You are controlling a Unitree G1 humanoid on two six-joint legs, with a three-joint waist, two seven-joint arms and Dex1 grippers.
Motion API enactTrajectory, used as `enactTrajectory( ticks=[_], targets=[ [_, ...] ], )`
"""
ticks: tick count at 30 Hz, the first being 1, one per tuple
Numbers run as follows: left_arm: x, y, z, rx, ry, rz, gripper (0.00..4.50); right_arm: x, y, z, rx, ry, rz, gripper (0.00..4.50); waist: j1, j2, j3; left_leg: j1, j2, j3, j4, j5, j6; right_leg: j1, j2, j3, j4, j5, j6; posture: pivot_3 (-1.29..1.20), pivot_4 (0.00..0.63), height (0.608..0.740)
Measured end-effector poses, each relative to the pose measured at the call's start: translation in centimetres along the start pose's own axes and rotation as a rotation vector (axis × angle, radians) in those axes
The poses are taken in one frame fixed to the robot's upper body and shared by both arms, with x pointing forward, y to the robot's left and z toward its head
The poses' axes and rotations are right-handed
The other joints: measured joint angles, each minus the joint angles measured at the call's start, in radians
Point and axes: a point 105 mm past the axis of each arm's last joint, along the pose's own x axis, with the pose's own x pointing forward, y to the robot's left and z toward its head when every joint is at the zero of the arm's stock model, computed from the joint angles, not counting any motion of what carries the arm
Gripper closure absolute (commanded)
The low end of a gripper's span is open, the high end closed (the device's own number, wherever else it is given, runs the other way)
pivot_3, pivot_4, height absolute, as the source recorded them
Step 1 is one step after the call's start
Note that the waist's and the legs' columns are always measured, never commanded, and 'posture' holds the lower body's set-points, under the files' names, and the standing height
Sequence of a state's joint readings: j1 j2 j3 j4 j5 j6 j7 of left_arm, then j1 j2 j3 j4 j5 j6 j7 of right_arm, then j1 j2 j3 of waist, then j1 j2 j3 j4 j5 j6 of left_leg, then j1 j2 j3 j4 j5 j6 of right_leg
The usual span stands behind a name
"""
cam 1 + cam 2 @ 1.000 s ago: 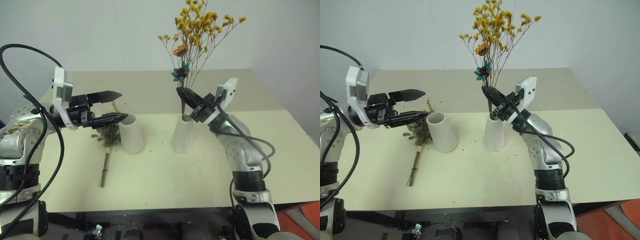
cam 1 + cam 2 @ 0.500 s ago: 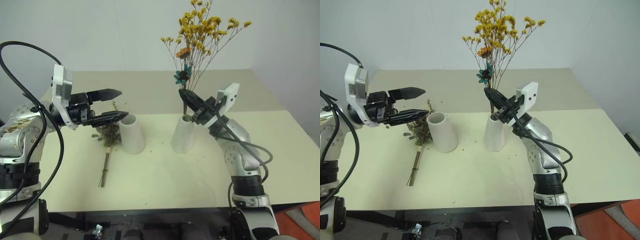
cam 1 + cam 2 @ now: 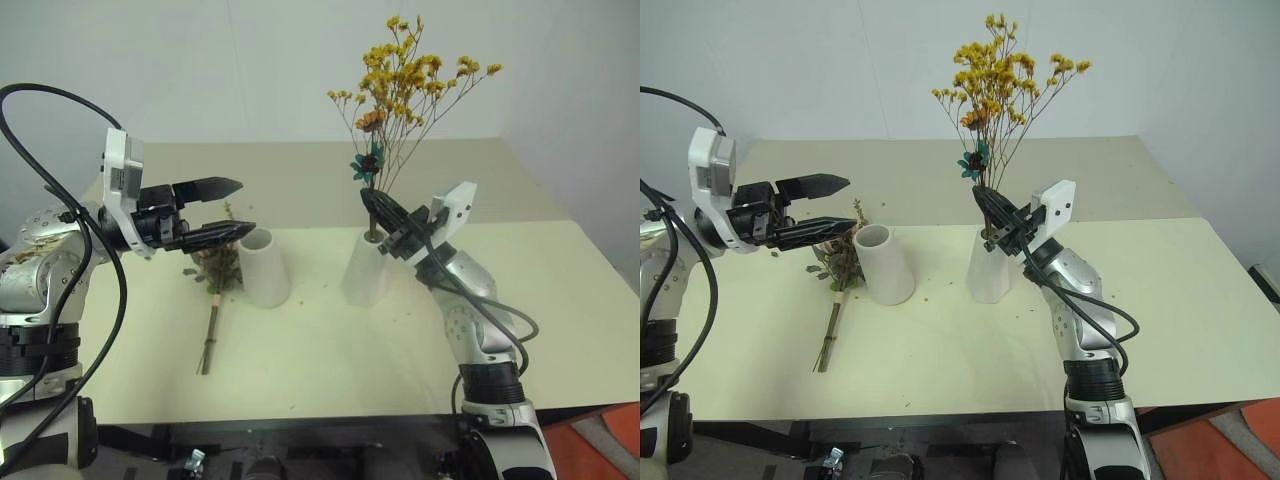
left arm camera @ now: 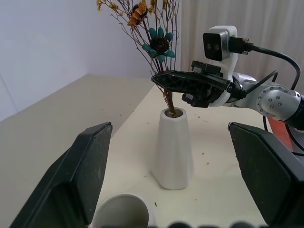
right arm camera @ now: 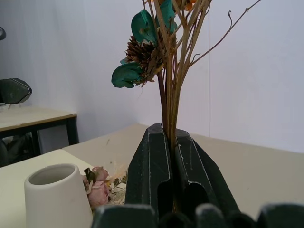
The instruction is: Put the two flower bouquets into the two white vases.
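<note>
On a pale table [image 3: 330,350], the right gripper [image 3: 372,205] pinches the stems of the yellow bouquet [image 3: 405,80], whose ends sit in the slimmer white vase [image 3: 364,270], while the left gripper [image 3: 228,208] hovers spread wide (holding nothing) above the rose bouquet [image 3: 213,290] lying beside the wider vase [image 3: 264,267].

Silver-grey metal arms with black joint rings; a white camera block [image 3: 119,178] on each wrist; tapered black fingers [image 3: 207,187]; loose black cables [image 3: 60,160] looping along both arms.
</note>
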State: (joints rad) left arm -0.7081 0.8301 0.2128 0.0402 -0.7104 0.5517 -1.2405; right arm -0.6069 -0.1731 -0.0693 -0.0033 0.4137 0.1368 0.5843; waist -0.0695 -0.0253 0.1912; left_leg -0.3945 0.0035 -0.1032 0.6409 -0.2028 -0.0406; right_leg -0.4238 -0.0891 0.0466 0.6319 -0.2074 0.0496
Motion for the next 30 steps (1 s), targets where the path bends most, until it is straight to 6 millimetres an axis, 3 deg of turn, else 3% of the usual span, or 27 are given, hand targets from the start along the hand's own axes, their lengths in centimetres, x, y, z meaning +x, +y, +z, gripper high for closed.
enactTrajectory(
  ticks=[7,10,18,23,30],
  targets=[
    [0.0,0.0,-0.1,-0.003,0.001,-0.005,0.24,-0.9,-0.1,-0.5,-0.005,0.023,-0.016,1.16,0.001,0.000,0.000,0.000,0.000,0.000,0.000,0.000,0.000,0.000,0.000,0.000,0.000,0.000,0.000,0.00,0.150,0.740],
    [-0.1,0.0,-0.1,-0.006,0.001,-0.003,0.24,-1.8,-0.4,0.6,-0.061,0.031,-0.013,0.08,0.002,0.000,0.000,0.000,0.000,0.000,0.000,0.000,0.000,0.000,0.000,0.000,0.000,0.000,0.000,0.00,0.150,0.740],
    [-0.3,0.2,-0.2,-0.009,0.008,0.012,0.24,-6.2,-2.2,1.4,-0.157,0.200,-0.015,0.03,0.006,0.000,0.000,0.000,0.000,0.000,0.000,0.000,0.000,0.000,0.000,0.000,0.000,-0.004,0.007,0.00,0.150,0.740],
    [-1.3,0.2,-1.5,-0.050,0.052,0.071,0.24,-8.3,-2.9,2.1,-0.200,0.346,0.053,0.03,0.001,0.000,0.000,0.000,0.000,0.000,0.000,0.000,0.000,0.001,0.000,0.000,0.000,-0.005,0.007,0.00,0.150,0.740],
    [-5.0,0.6,-4.0,-0.084,0.257,0.291,0.24,-9.2,-0.7,4.0,-0.184,0.447,0.333,0.03,0.003,0.000,0.001,0.000,0.000,0.000,0.000,0.000,0.000,0.001,0.000,0.000,-0.001,-0.005,0.008,0.00,0.150,0.740]
  ],
)
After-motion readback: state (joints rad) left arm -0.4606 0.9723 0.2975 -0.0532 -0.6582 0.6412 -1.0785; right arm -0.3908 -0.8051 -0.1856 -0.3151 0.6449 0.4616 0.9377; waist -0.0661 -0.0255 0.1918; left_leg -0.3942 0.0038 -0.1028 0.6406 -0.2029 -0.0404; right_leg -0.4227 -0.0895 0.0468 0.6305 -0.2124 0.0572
